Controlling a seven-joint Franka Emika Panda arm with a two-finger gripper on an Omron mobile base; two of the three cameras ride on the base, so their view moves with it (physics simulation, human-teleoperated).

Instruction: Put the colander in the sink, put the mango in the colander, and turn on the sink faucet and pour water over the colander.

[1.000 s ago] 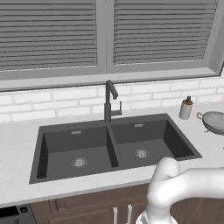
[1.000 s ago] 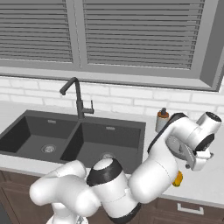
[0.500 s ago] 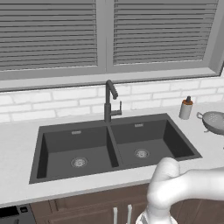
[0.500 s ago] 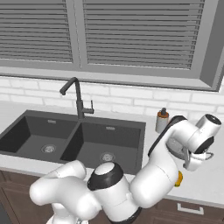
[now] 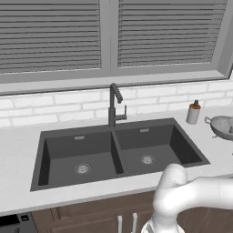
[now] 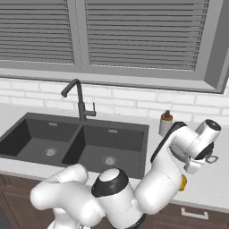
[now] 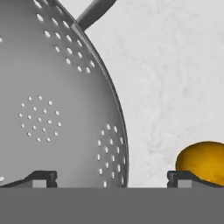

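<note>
- Here, my gripper [image 7: 112,178] stands with jaws fully apart, holding nothing, straddling the colander [image 7: 57,100] rim.
- Mango [image 7: 202,161] lies on the counter [image 7: 175,78] at four o'clock, apart from the colander.

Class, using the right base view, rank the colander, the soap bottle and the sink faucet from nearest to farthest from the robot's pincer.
1. colander, on the counter right of the sink, directly under the open pincer.
2. soap bottle, by the back wall, just left.
3. sink faucet, far left behind the basins.
</note>
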